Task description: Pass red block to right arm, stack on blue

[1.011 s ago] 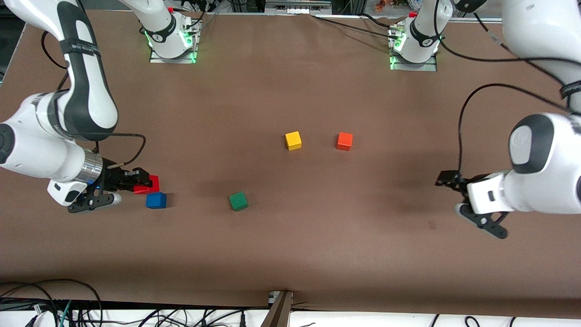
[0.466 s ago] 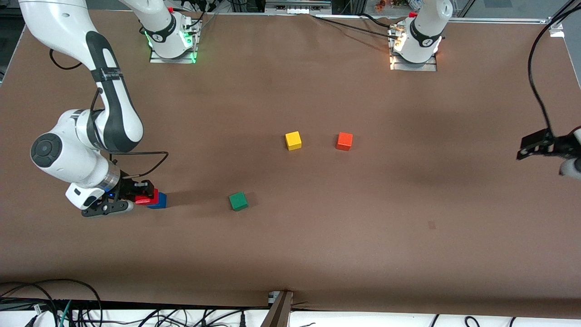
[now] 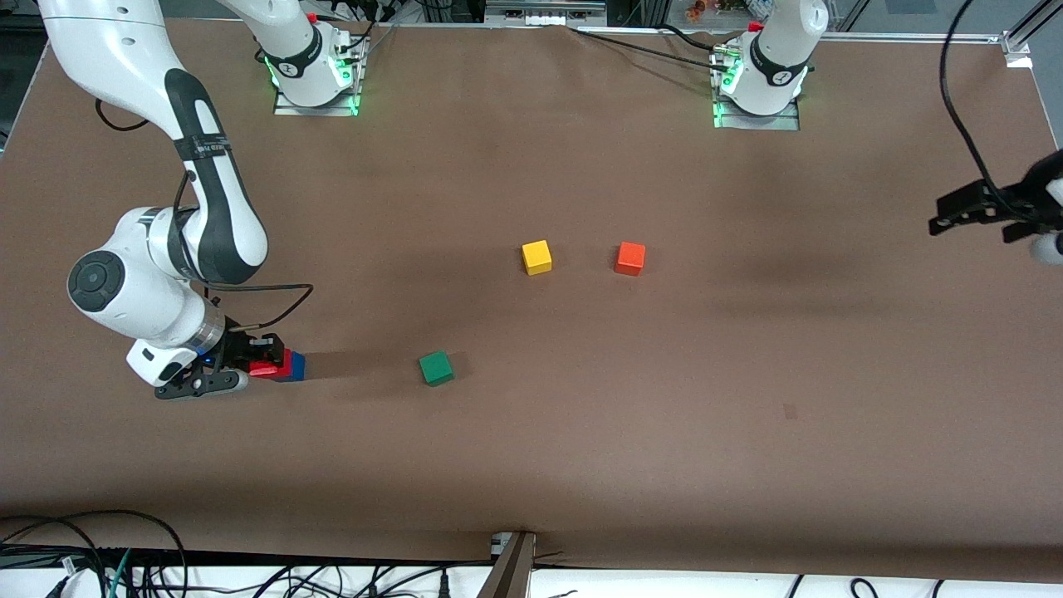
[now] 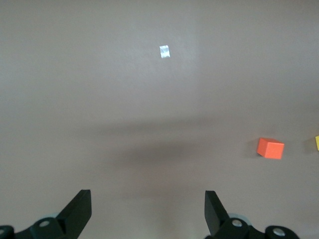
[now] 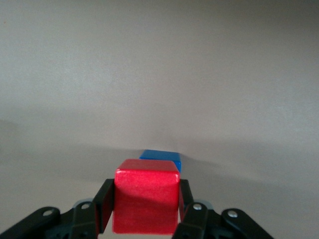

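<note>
My right gripper [image 3: 264,362] is shut on the red block [image 3: 271,363] and holds it over the blue block [image 3: 296,367], low over the table at the right arm's end. In the right wrist view the red block [image 5: 147,201] sits between my black fingers [image 5: 103,204], and the blue block's top [image 5: 160,156] shows just past it. I cannot tell whether the two blocks touch. My left gripper [image 3: 955,212] is up in the air at the left arm's end of the table. It is open and empty in the left wrist view [image 4: 147,211].
A green cube [image 3: 436,367] lies beside the blue block, toward the table's middle. A yellow cube [image 3: 536,257] and an orange cube [image 3: 630,258] lie farther from the front camera. The orange cube also shows in the left wrist view [image 4: 270,148].
My right gripper has brought the red block lower over the blue block. The left arm has drawn back toward its end of the table.
</note>
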Action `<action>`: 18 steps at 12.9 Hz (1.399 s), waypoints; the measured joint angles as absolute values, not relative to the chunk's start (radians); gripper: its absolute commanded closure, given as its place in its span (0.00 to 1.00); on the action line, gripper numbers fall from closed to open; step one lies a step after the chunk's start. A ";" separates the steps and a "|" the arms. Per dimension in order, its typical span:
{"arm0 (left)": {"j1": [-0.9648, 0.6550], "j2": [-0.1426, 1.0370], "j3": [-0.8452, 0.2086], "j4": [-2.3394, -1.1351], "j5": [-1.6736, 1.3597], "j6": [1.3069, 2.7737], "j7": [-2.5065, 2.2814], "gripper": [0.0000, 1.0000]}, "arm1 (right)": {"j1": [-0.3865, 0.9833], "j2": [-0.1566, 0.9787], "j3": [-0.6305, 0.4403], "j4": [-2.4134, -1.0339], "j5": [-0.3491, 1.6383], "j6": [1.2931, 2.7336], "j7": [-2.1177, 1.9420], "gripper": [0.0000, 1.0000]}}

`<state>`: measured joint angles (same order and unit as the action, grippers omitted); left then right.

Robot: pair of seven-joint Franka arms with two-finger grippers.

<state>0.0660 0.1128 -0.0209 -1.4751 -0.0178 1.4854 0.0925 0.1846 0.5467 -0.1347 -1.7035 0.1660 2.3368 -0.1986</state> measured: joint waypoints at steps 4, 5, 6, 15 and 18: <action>0.074 0.087 -0.064 -1.518 0.028 1.488 0.060 0.00 | 0.185 0.562 -0.136 -1.703 0.149 2.344 -0.190 0.91; 0.074 0.088 -0.065 -1.520 0.028 1.488 0.060 0.00 | 0.185 0.565 -0.136 -1.703 0.145 2.347 -0.186 0.91; 0.075 0.089 -0.065 -1.522 0.028 1.489 0.060 0.00 | 0.185 0.566 -0.136 -1.703 0.143 2.349 -0.185 0.91; 0.080 0.105 -0.065 -1.507 0.025 1.506 0.044 0.00 | 0.185 0.573 -0.136 -1.703 0.141 2.351 -0.181 0.91; 0.081 0.105 -0.066 -1.506 0.024 1.506 0.043 0.00 | 0.185 0.577 -0.136 -1.703 0.140 2.355 -0.181 0.91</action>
